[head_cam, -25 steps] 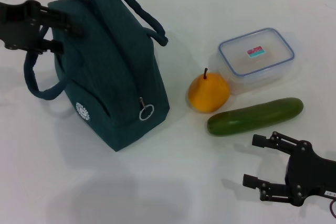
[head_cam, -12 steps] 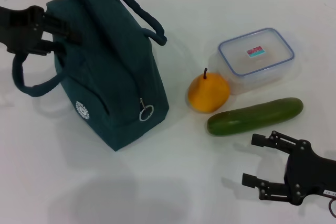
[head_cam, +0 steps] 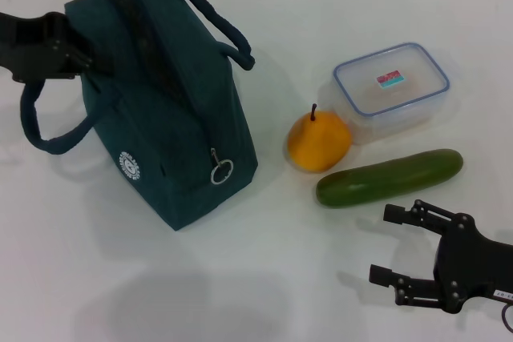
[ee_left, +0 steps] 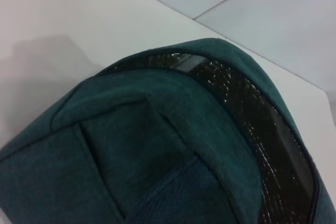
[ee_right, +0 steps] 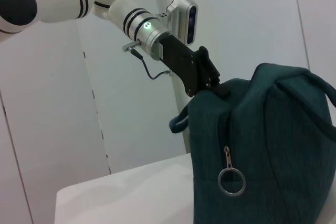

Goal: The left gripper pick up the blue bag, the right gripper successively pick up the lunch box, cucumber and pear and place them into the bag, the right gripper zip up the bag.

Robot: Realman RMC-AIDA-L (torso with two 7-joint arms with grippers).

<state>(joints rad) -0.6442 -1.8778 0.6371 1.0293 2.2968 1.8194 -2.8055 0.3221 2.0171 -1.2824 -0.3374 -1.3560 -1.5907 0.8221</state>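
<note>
At upper left, the black left tool [head_cam: 80, 58] pinches the soft, floppy dark teal fabric bag [head_cam: 172, 118] at its top edge, while the right tool [head_cam: 393, 246] waits open at lower right.

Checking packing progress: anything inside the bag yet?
Through the bag's open top, only a strip of foil lining shows; the rest is covered by fabric. Lunch box, cucumber and pear lie outside.

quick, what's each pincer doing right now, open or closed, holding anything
Left pincer: closed on the top edge of the blue bag.
Right pincer: open, holding nothing, low over the table near the cucumber.
</note>
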